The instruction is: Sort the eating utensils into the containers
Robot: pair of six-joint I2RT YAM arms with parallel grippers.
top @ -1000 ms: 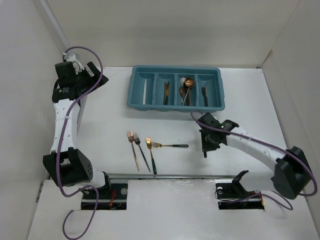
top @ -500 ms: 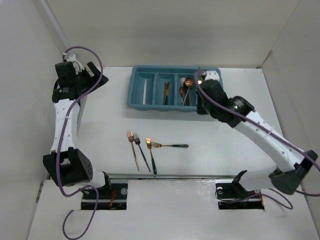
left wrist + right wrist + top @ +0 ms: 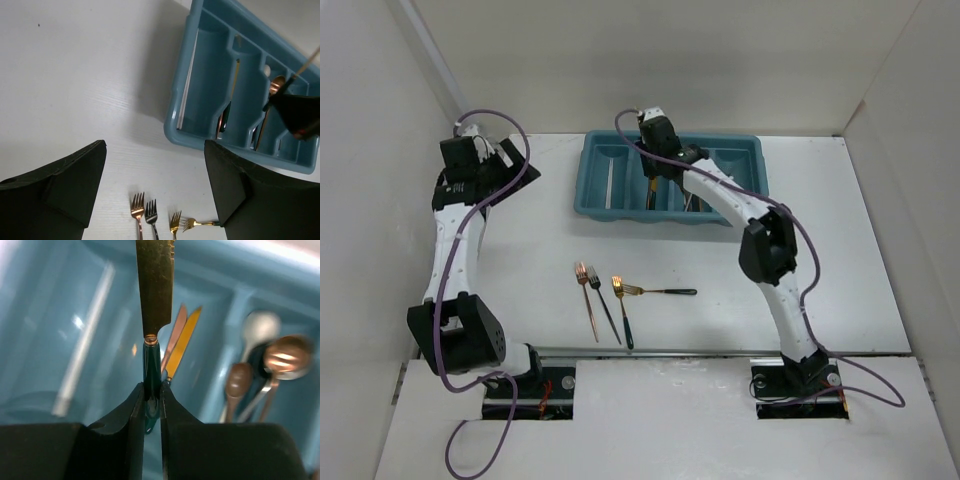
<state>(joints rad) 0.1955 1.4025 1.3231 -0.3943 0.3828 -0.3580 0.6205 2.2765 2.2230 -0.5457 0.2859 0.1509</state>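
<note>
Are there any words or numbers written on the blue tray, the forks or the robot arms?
None can be read. No word, number or sign shows on the blue tray, the forks, the knife held in the right tool, or the white arms.

You have the gold-bladed knife with a dark green handle (image 3: 154,285) pinched by that handle, blade out over the teal-blue plastic cutlery tray (image 3: 620,213), above two gold and copper knives (image 3: 184,340). Spoons (image 3: 281,357) crowd the next compartment. Four slim forks (image 3: 588,300) lie well apart from the tray.
</note>
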